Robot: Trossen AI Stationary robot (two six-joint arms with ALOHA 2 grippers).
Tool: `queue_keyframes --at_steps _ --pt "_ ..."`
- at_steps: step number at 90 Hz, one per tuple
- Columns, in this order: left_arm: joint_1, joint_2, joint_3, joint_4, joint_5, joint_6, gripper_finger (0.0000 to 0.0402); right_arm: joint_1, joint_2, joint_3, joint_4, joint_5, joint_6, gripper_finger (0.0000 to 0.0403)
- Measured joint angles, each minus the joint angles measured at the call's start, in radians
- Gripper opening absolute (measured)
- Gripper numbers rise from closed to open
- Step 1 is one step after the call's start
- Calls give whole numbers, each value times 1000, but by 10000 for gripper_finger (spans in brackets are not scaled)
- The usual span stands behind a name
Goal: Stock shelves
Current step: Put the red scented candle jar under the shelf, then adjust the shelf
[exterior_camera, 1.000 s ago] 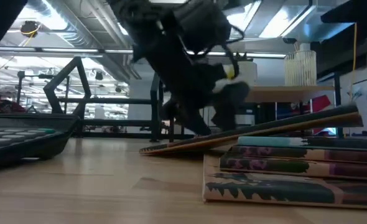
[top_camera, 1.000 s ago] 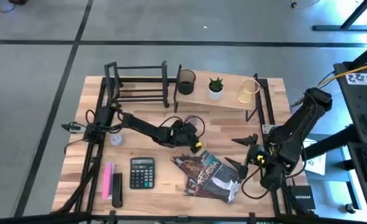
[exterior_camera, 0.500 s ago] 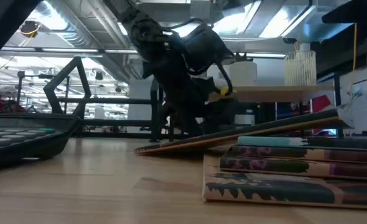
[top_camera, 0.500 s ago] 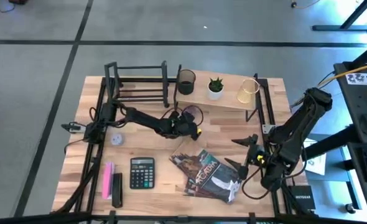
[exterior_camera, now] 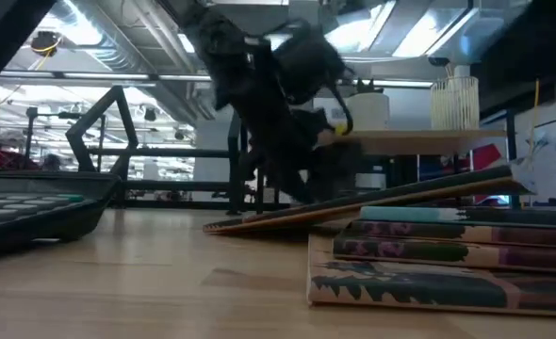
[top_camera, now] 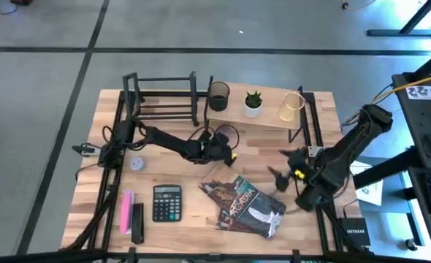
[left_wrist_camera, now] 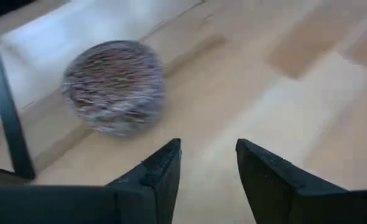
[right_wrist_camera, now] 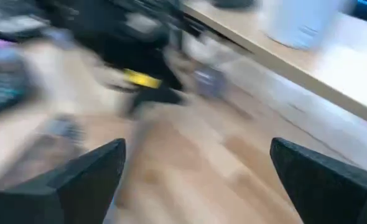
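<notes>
Two shelves stand along the upper edge of the wooden counter [top_camera: 179,172] in the high view: a black metal-bar book rack [top_camera: 161,98] at upper left, and to its right a light-wood board shelf [top_camera: 263,111] carrying a dark mesh cup [top_camera: 218,95], a small potted plant [top_camera: 253,102] and a pale wire cup [top_camera: 291,107]. Below centre lies a spread of books [top_camera: 243,206], with a calculator [top_camera: 166,201] to their left. The left claw [top_camera: 226,150] sits at mid-frame just below the board shelf, fingers [left_wrist_camera: 162,171] slightly parted and grasping nothing, a woven ball [left_wrist_camera: 114,86] on the counter ahead of it. The right claw [top_camera: 280,169] hovers right of the books, spread wide and empty.
</notes>
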Motion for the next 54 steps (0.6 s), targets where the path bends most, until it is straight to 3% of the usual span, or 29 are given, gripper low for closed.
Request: queue_keyframes --at_steps 13,35,49,54 --pt "-50 -32 0 -16 -2 8 138 -146 -4 0 -86 -116 -45 289" --pt "-138 -94 1 -34 -5 41 138 -374 -25 0 -87 -233 -374 127" --pt "-184 -116 1 -105 -10 32 138 -494 -28 0 -80 -250 -537 26" --pt "-198 -127 1 -138 -10 23 138 -527 -28 0 -76 -248 -590 9"
